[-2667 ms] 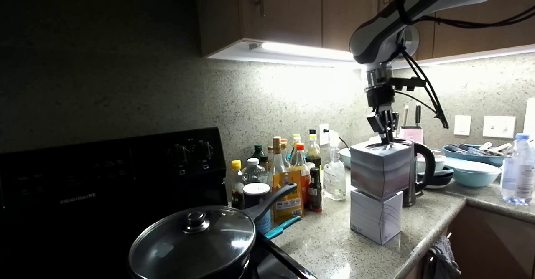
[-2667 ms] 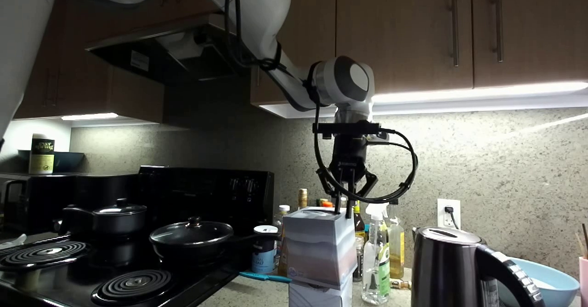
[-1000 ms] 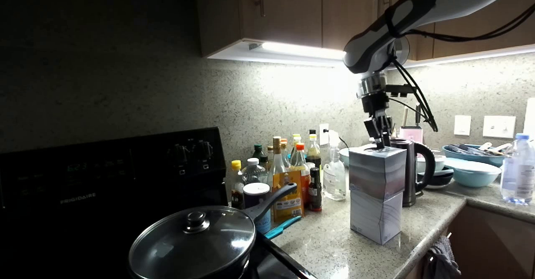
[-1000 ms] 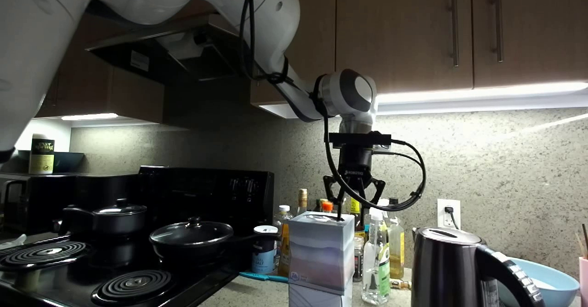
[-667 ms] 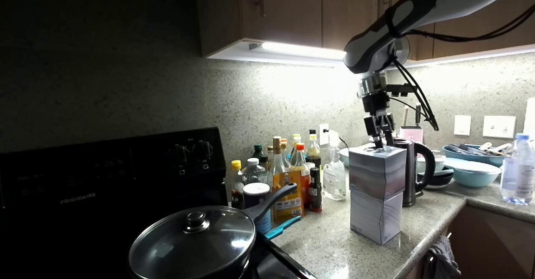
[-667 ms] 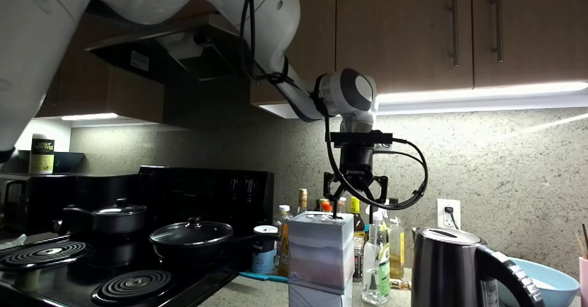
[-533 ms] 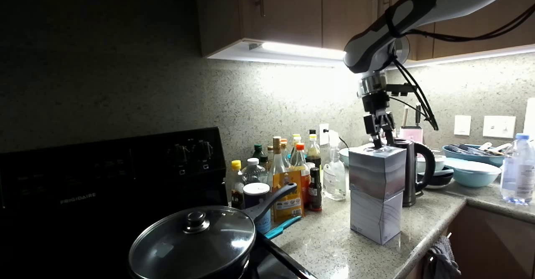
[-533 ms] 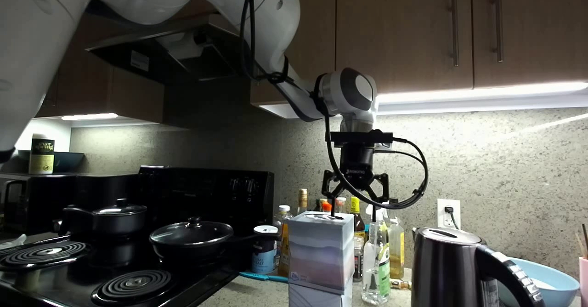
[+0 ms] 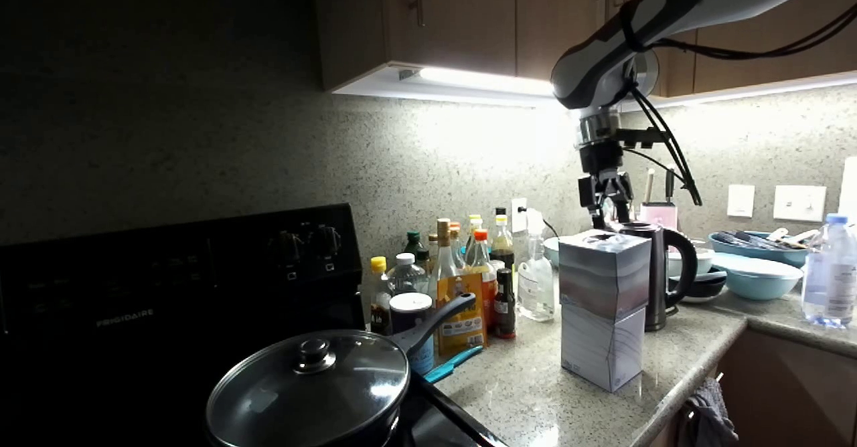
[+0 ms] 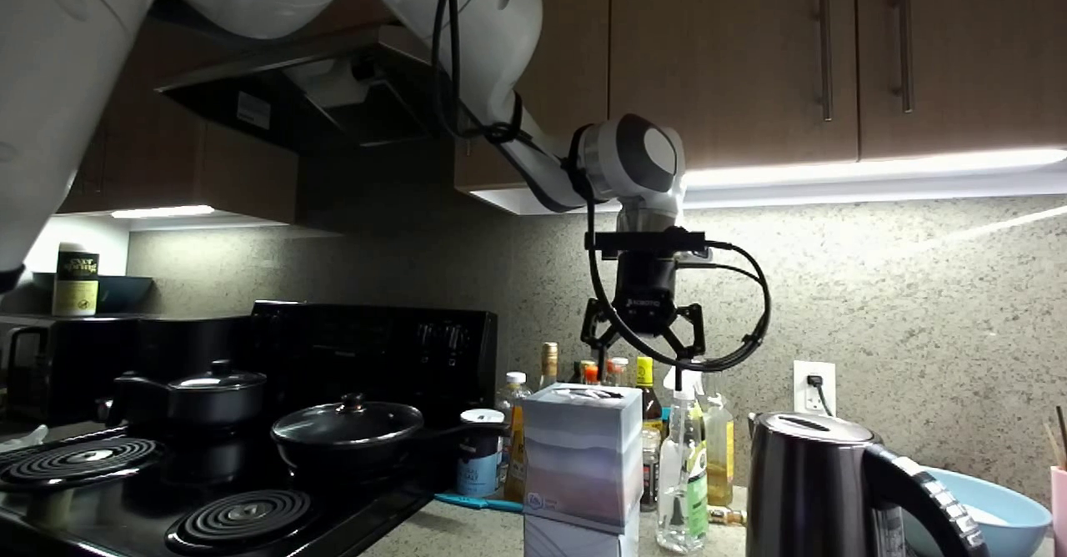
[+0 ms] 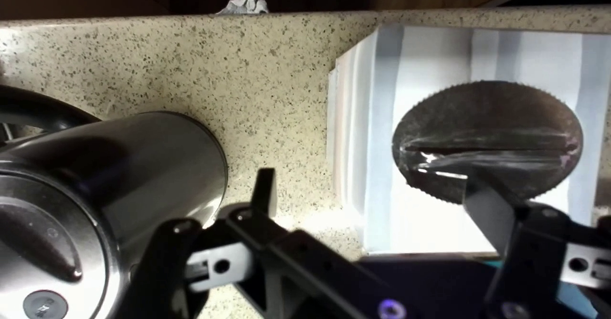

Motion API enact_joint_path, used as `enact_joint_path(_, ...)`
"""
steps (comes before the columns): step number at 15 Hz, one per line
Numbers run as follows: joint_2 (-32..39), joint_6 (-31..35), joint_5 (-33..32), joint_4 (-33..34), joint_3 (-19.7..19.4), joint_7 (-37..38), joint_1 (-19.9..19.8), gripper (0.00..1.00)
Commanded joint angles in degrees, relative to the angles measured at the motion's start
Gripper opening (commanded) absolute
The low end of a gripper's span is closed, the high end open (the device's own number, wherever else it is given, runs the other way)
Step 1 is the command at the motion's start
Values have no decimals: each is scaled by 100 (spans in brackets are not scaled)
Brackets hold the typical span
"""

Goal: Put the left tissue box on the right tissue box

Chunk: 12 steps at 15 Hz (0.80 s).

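Counter (image 9: 495,393), kettle (image 10: 809,486), bottles (image 9: 481,257) nearby — tissue box (image 9: 604,276) atop lower box (image 9: 600,350), hand (image 10: 639,382) spread wide, empty

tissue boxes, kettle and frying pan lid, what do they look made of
The upper tissue box and lower tissue box: likely cardboard, smooth and printed, from the crisp folded edges. The kettle: probably polished metal, given its streaked reflections, though a coating is possible. The frying pan lid: seemingly glossy glass, see-through with bright glare.

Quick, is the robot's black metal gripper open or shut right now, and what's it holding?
Black two-fingered metal gripper: open, holding nothing.
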Motion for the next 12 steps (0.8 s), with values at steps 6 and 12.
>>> enact_joint_path(6, -429, 4, 627, 25, 43, 492, -43, 100)
enact_joint_path(12, -325, 6, 625, 23, 50, 493, -49, 100)
